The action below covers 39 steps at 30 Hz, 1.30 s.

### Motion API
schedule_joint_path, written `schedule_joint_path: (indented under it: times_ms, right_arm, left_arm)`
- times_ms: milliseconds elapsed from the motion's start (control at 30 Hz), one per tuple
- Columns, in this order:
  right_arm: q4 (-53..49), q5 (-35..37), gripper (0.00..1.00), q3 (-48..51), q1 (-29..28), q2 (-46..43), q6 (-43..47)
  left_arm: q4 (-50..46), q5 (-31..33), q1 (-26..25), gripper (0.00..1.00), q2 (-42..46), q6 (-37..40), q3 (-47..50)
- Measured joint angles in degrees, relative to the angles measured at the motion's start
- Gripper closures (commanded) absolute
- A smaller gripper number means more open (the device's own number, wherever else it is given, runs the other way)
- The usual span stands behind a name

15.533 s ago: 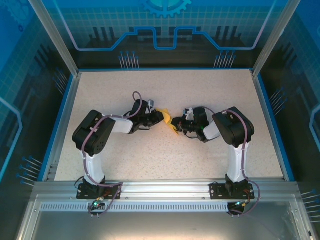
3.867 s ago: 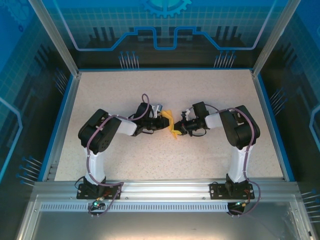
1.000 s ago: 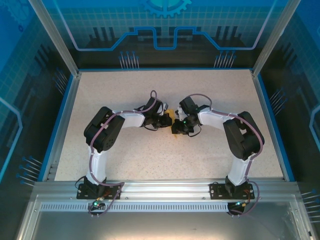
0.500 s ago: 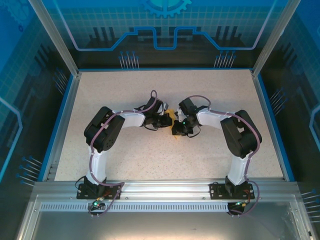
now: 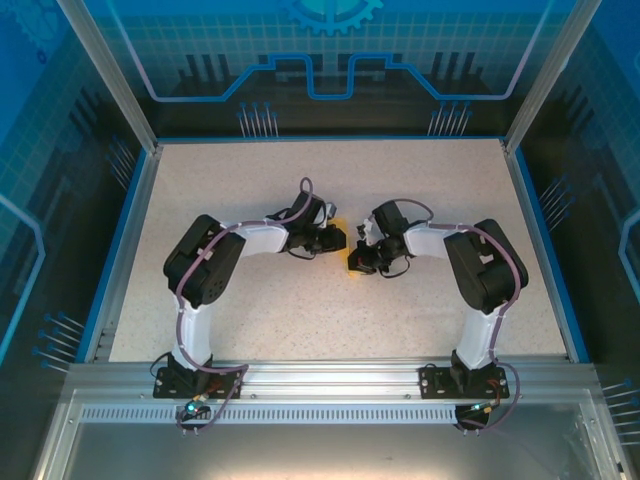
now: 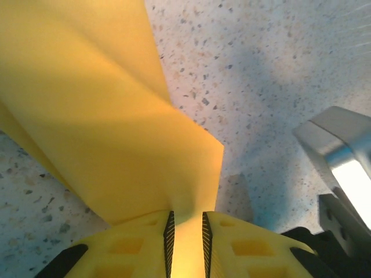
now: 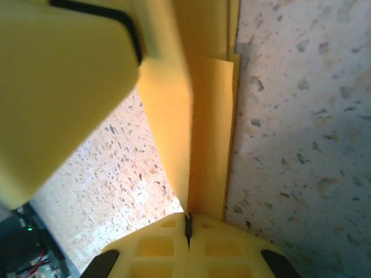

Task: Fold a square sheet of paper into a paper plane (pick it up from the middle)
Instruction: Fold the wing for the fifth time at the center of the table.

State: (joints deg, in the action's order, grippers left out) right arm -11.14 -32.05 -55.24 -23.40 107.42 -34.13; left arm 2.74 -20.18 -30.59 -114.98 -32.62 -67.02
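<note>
The square sheet of paper is orange-yellow and folded into a creased, layered strip, raised a little off the speckled table. From above only a scrap of the paper peeks out between the two grippers at the table's middle. My left gripper stands slightly open; the paper runs through the narrow gap without being pinched. My right gripper is shut on the paper's folded edge. The left gripper and the right gripper almost touch.
A blurred yellow finger of the left gripper looms close in the right wrist view. A grey part of the right arm shows at the left wrist view's right edge. A blue rim and frame posts bound the table.
The left gripper's jaws have parted a little from the paper, while the right gripper has closed on it. The right wrist has shifted slightly to the right.
</note>
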Motion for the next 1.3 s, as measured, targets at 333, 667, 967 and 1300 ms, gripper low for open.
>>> schedule_joint_path:
  times_ms: [333,667,967,1300]
  right_arm:
    - [8.70,-10.05,1.00,3.19,2.69,0.02,-5.77]
    - [12.07,-12.57,1.00,3.56,4.09,2.25,-8.57]
    - [12.26,-12.59,1.00,3.56,4.33,3.13,-9.03]
    - [12.57,-13.05,1.00,3.56,4.42,3.82,-9.40]
  left_arm:
    - [7.50,-2.71,0.02,0.79,1.05,-0.46,5.40]
    - [9.97,-4.15,0.00,0.80,1.05,-0.46,6.34]
    - [9.92,-4.13,0.00,0.82,0.31,-0.44,6.34]
    - [9.92,-4.17,0.00,0.82,-0.59,-0.42,6.19]
